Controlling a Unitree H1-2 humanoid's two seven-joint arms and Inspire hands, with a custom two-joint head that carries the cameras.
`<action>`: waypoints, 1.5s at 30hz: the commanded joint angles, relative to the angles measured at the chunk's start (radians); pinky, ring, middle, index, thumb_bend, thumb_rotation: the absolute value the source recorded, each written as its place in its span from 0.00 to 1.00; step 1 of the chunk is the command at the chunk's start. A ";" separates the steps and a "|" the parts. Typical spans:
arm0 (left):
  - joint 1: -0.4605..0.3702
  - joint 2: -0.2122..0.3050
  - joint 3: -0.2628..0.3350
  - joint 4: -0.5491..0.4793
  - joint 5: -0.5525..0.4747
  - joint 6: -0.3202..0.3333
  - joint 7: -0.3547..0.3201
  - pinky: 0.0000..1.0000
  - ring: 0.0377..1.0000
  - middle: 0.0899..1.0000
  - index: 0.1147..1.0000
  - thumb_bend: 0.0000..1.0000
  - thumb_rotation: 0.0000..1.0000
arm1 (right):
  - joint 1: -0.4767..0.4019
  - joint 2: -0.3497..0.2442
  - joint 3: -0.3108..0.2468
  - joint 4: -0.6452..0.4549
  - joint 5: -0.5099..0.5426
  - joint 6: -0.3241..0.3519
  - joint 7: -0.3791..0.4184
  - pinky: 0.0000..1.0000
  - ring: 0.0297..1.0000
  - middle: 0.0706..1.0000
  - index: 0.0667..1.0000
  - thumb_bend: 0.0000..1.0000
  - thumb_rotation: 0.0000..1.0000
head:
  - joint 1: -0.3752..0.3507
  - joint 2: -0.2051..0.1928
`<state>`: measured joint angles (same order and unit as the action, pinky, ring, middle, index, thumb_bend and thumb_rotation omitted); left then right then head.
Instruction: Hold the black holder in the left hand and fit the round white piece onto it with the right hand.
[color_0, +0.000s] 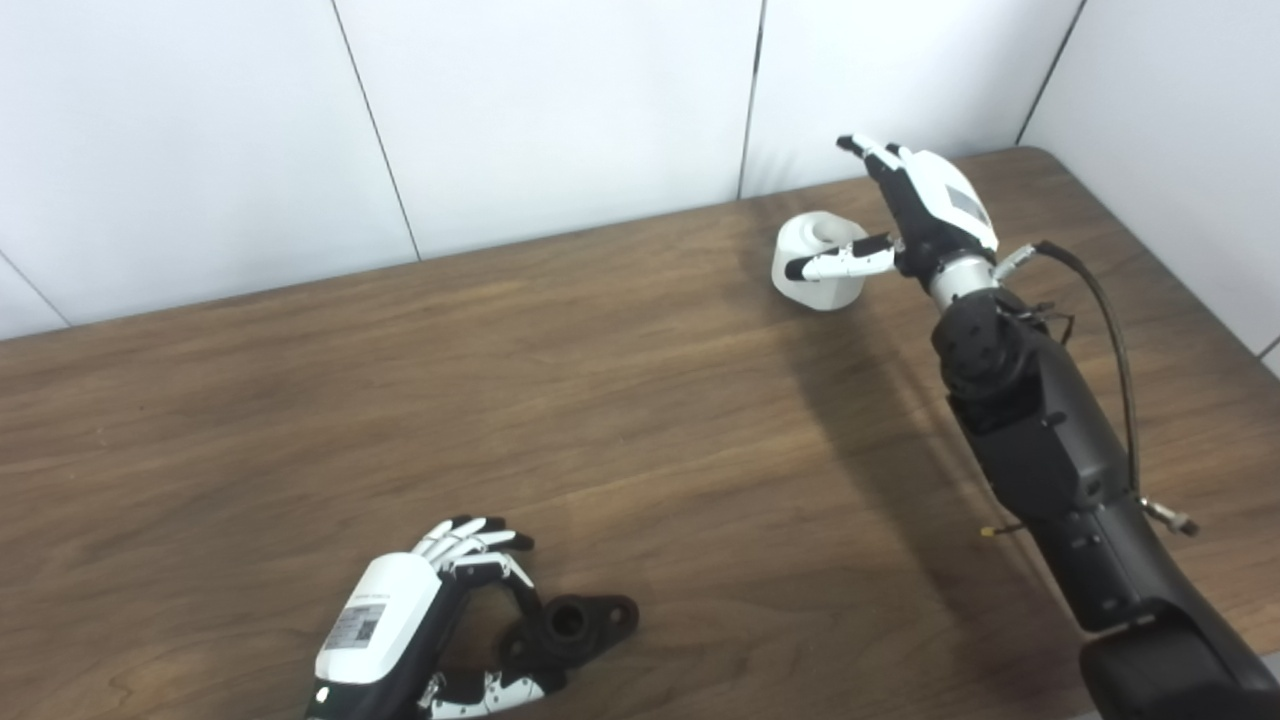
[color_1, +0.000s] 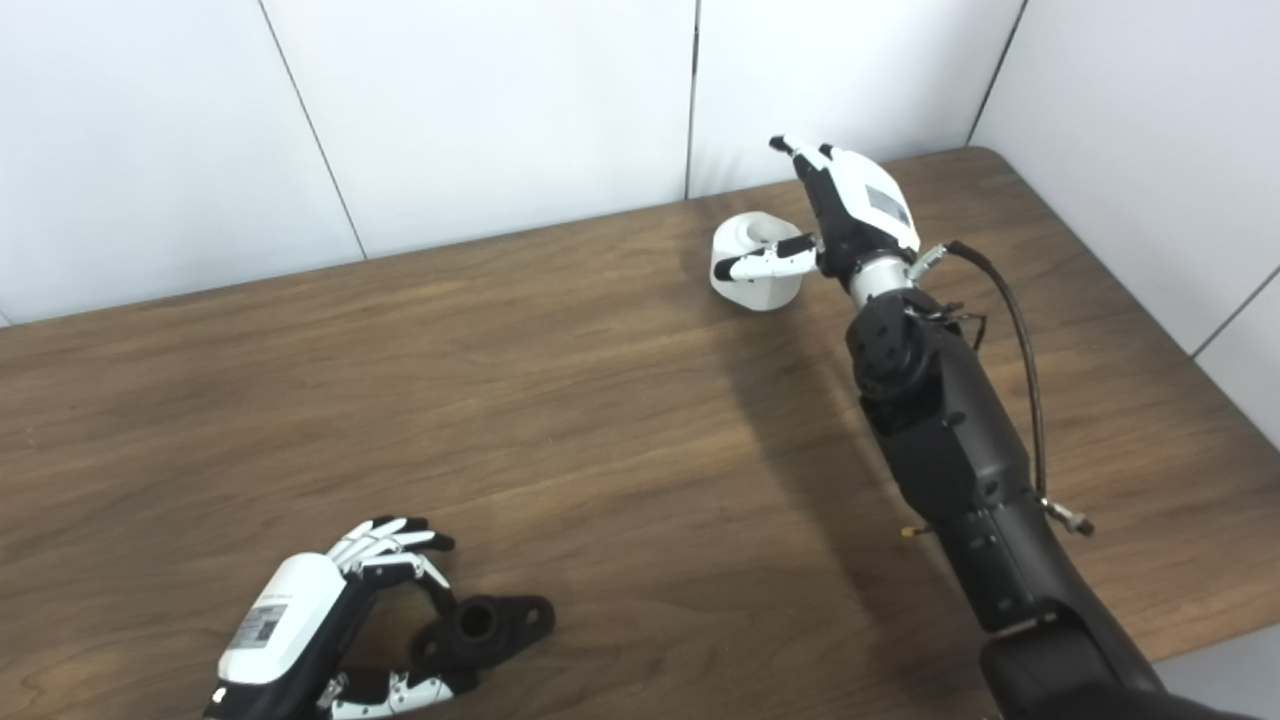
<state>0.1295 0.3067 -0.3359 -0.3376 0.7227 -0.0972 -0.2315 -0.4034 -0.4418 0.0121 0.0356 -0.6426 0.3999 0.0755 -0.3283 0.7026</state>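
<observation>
The black holder lies flat on the wooden table near the front edge, a flanged part with a round socket on top. My left hand is open and curled around its left end, fingers behind it and thumb in front; I cannot tell whether they touch it. The round white piece stands at the far right of the table, hollow on top. My right hand is open beside it, thumb stretched across its front and fingers raised behind it, not closed on it.
White wall panels run close behind the table's far edge and along its right side. The right forearm with a loose cable reaches across the table's right part. Bare wood separates the two objects.
</observation>
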 joint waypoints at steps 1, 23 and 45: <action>0.017 0.013 0.002 0.013 -0.004 0.036 -0.038 0.91 0.88 0.78 0.42 0.52 0.04 | -0.059 -0.043 0.003 -0.002 -0.007 -0.014 -0.003 0.94 0.99 0.93 0.87 0.82 0.35 | -0.001 0.001; 0.020 0.013 0.002 0.003 0.013 0.030 -0.043 0.90 0.88 0.78 0.42 0.52 0.05 | -0.110 -0.064 0.073 0.086 -0.053 0.063 0.012 0.86 0.96 0.90 0.71 0.81 0.33 | -0.005 0.002; 0.017 0.011 0.002 -0.004 0.018 0.042 -0.055 0.91 0.87 0.77 0.42 0.52 0.05 | -0.092 -0.065 0.061 0.098 -0.051 0.051 -0.010 0.82 0.94 0.88 0.66 0.75 0.30 | -0.007 0.005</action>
<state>0.1305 0.3052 -0.3319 -0.3486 0.7301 -0.0906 -0.2482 -0.4667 -0.4765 0.0894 0.1666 -0.6898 0.4632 0.1006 -0.3344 0.7072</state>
